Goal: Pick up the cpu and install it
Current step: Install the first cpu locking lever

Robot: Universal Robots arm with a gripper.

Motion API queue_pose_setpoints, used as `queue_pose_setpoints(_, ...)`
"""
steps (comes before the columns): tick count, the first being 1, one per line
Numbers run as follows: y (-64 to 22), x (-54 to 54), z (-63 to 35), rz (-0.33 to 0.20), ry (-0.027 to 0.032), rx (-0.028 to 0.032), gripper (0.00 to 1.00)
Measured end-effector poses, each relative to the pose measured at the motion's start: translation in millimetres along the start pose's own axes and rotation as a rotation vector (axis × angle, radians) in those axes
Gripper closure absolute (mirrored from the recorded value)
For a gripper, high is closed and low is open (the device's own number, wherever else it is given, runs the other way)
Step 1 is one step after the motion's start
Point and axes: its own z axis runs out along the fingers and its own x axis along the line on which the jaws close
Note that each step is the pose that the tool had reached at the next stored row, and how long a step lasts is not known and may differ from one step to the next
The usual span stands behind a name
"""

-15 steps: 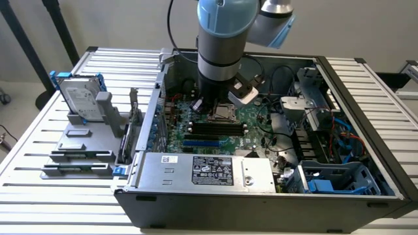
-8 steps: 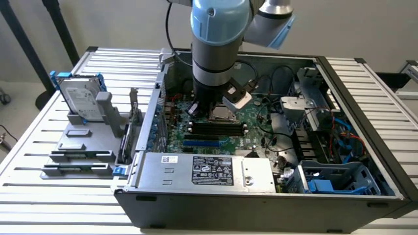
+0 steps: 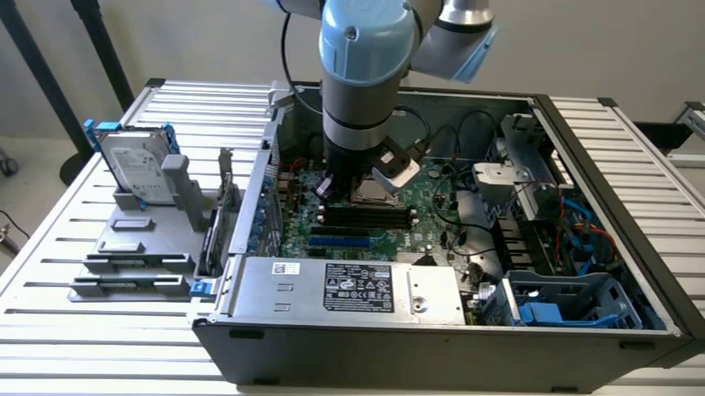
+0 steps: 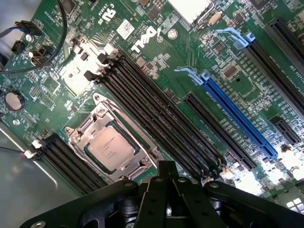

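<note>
Seemingly seated flat, cpu, shut tool above

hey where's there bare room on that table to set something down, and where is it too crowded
Bare slats of the table lie at the exterior view's left of the grey fixture, and right of the computer case. Crowded: inside the case, where the arm hangs over the motherboard, the cpu in its socket.

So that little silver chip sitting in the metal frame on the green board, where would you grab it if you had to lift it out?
Probably from straight above, by two opposite edges. The cpu lies flat in its socket frame, top face up, and the frame hugs its rim, leaving little edge to pinch.
</note>
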Motion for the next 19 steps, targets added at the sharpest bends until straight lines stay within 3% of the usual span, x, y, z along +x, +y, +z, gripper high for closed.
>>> queue_pose_setpoints(10,-1.3,-1.4,9.3,-0.010,0.0054,0.0087,0.89)
queue_pose_setpoints(19,-1.6,-2.1,16.5,-0.022,0.0076,0.0119,0.89)
